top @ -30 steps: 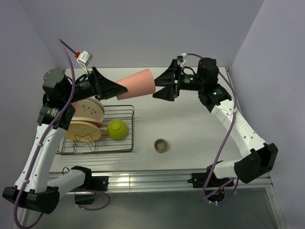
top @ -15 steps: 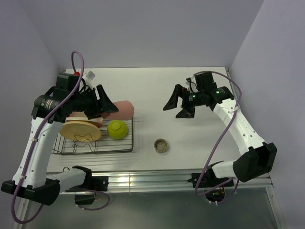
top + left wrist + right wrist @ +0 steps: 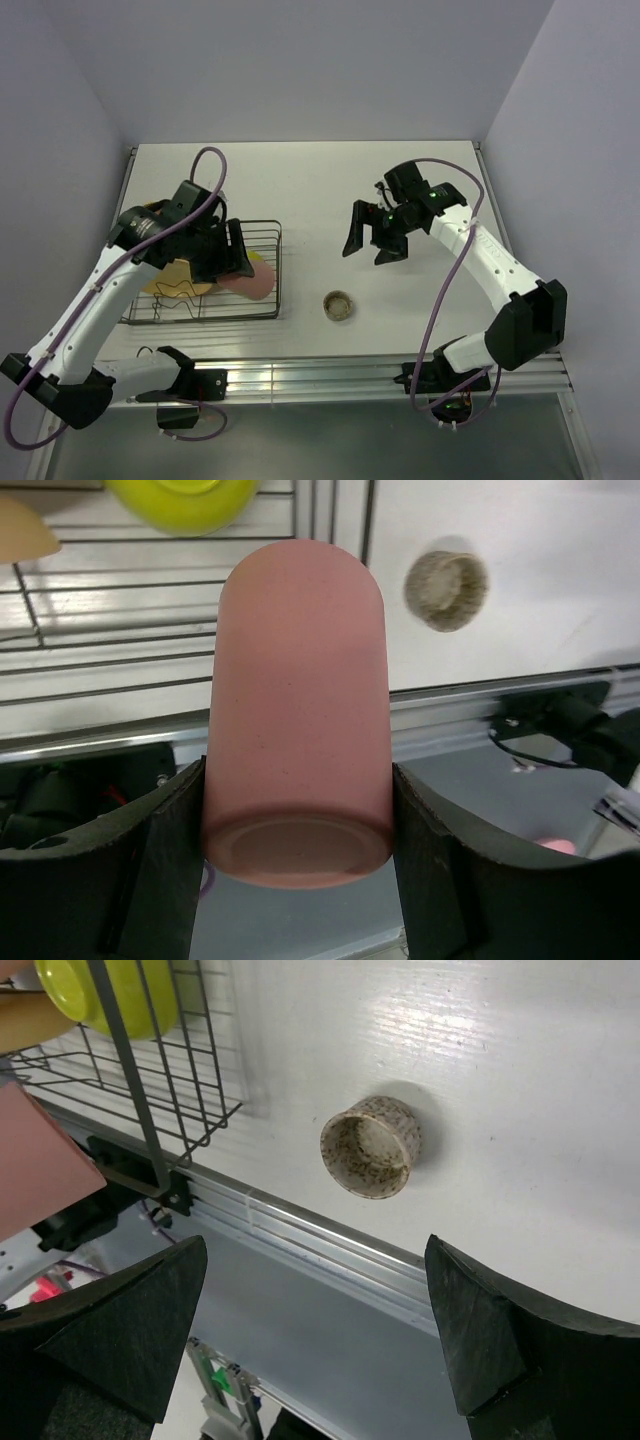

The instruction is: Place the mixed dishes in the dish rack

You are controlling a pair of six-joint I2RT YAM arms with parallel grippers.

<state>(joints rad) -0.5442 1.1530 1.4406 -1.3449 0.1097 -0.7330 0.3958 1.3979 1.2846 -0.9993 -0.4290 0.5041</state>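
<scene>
My left gripper is shut on the pink cup, holding it tilted, mouth down, over the right part of the dish rack. In the left wrist view the fingers clamp the cup near its base, with the rack wires beneath. The yellow-green bowl lies in the rack and is partly hidden under the pink cup in the top view. A yellow-orange plate stands in the rack's left part. My right gripper is open and empty above the table. The tiny grey-brown cup lies ahead of it.
The rack's right wall stands left of the small cup. The metal rail runs along the table's near edge. Walls close in the table at the back and on both sides.
The pink cup has moved away from my right gripper in my left gripper, which swung it down over the rack. My right gripper stayed open and dropped toward the table.
</scene>
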